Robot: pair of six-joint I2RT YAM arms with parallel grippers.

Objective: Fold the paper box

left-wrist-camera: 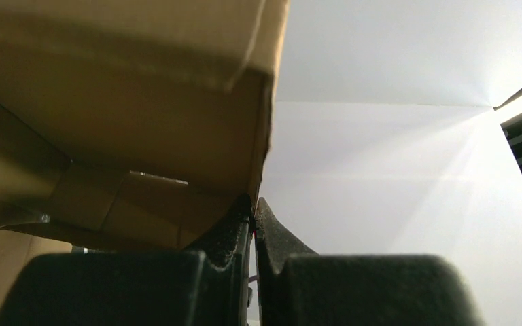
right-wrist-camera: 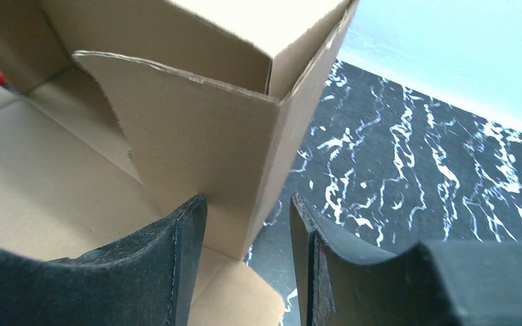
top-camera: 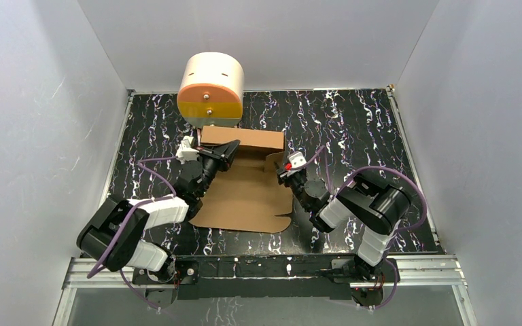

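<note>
Where my left pincer (left-wrist-camera: pixel 253 204) meets the cardboard, its two black fingers are clenched on the thin edge of a raised wall, with almost no gap between them. This wall belongs to the plain brown corrugated cardboard paper box (top-camera: pixel 245 197), and in the left wrist view it rises above the fingers and turns into a folded corner.

My right pincer (right-wrist-camera: pixel 247 198) is released. Its fingers stand apart on both sides of an upright side flap at the right corner of the paper box. The inner finger is over the cardboard floor and the outer finger is over the tabletop (top-camera: pixel 353 129), a black surface with white marble veins. A gap shows between the flap and the outer finger. I cannot tell if the inner finger touches the flap.

The paper box lies in the middle of the tabletop, between my two arms. Its near part is flat, with a rounded edge toward my bases, and its far wall stands upright. Just behind this wall lies a cream cylinder with an orange and yellow front (top-camera: pixel 211 85).
</note>
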